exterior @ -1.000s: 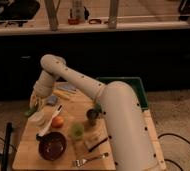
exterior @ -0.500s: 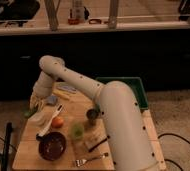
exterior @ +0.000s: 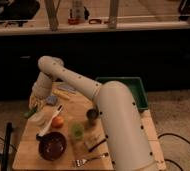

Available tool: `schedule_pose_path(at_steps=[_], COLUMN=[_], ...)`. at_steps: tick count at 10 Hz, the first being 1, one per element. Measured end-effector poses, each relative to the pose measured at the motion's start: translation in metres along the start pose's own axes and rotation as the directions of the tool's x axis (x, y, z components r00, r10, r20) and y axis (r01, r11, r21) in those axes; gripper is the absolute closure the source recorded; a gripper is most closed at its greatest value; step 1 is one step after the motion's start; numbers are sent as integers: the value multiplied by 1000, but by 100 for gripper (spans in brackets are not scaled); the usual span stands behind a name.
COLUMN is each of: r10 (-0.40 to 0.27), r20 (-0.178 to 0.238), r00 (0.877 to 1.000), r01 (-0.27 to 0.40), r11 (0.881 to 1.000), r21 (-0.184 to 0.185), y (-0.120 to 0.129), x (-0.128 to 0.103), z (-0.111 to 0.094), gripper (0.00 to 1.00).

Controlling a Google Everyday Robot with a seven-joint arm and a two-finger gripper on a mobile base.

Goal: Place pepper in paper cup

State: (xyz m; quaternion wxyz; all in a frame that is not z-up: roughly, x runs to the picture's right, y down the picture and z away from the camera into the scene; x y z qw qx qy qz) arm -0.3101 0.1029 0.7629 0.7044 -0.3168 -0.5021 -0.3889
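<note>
My gripper [exterior: 35, 101] hangs at the end of the white arm over the left edge of the wooden table [exterior: 119, 159]. A small dark-green pepper [exterior: 30, 111] shows just below the gripper, at the table's left edge; I cannot tell if it is held. The white paper cup [exterior: 38, 119] sits right below and slightly right of the pepper, partly hidden in the dim light.
An orange fruit [exterior: 57, 121], a translucent green cup [exterior: 77, 131], a small metal cup [exterior: 92, 116], a dark bowl [exterior: 52, 145], a fork [exterior: 90, 160] and a yellow strip [exterior: 62, 94] lie on the table. A green bin [exterior: 134, 90] stands at the back right.
</note>
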Motion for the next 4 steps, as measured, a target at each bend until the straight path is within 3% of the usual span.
schedule_pose_path(at_steps=[2,4], r10=[6,9], r20=[-7,-9], r00=[1000,1000], r01=[-6,-9], r11=[1000,1000], r21=[2,2], y=[1,0], x=[1,1], z=[-1,1], gripper=[63,40])
